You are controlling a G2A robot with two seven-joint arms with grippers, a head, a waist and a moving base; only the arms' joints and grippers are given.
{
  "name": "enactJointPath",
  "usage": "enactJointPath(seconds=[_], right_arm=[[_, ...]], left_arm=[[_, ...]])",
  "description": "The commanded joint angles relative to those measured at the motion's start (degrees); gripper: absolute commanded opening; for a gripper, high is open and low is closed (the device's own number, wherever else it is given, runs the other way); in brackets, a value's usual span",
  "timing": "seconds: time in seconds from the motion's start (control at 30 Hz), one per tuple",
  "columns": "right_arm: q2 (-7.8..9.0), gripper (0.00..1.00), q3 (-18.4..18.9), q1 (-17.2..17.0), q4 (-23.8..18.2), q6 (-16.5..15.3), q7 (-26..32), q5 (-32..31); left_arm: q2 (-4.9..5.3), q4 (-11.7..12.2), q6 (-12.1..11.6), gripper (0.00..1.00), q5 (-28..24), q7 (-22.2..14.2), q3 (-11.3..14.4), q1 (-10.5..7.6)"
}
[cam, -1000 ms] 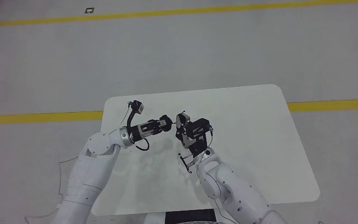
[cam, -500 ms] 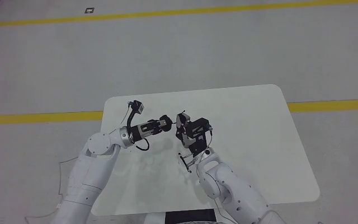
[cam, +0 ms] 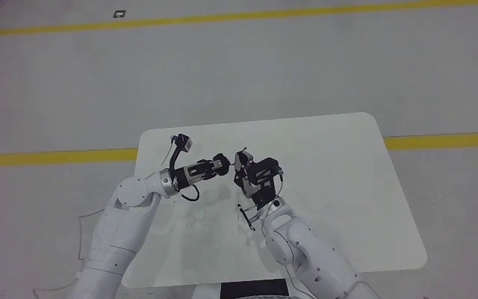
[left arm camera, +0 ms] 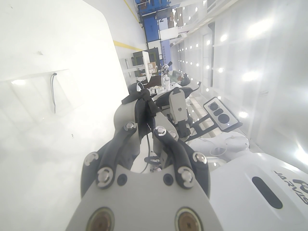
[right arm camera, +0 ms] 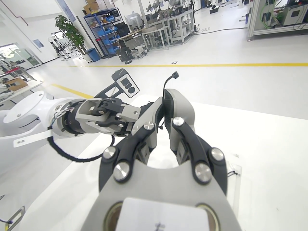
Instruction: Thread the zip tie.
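Observation:
The black zip tie point(right arm camera: 165, 88) stands up out of my right gripper point(right arm camera: 164, 102), which is shut on its strap; the square head point(right arm camera: 175, 74) curls above the fingertips. In the top view the head point(cam: 243, 149) pokes up beside the right gripper point(cam: 240, 166), over the left middle of the white table point(cam: 336, 172). My left gripper point(cam: 219, 164) sits close to it from the left, fingers pressed together on a short black strip point(left arm camera: 127, 99) at their tips, apparently the tie's tail. In the right wrist view the left gripper point(right arm camera: 149, 105) overlaps the right gripper's finger.
A second black zip tie point(cam: 247, 217) lies loose on the table just in front of the grippers, also seen as a thin strand point(left arm camera: 52, 92) on a clear sheet. The table's right half is bare. Yellow floor lines point(cam: 224, 16) run beyond it.

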Motion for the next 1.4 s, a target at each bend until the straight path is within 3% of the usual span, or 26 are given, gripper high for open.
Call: enactJointPath(seconds=[0.0,1.37], right_arm=[[-0.08,0.00,0.0,0.0,0.1,0.0,0.0,-0.1],[-1.50,0.00,0.9,-0.9,0.5,-0.3,0.6,-2.1]], left_arm=[[0.00,0.0,0.0,0.00,0.0,0.0,0.0,0.00],[0.00,0.0,0.0,0.00,0.0,0.0,0.0,0.00]])
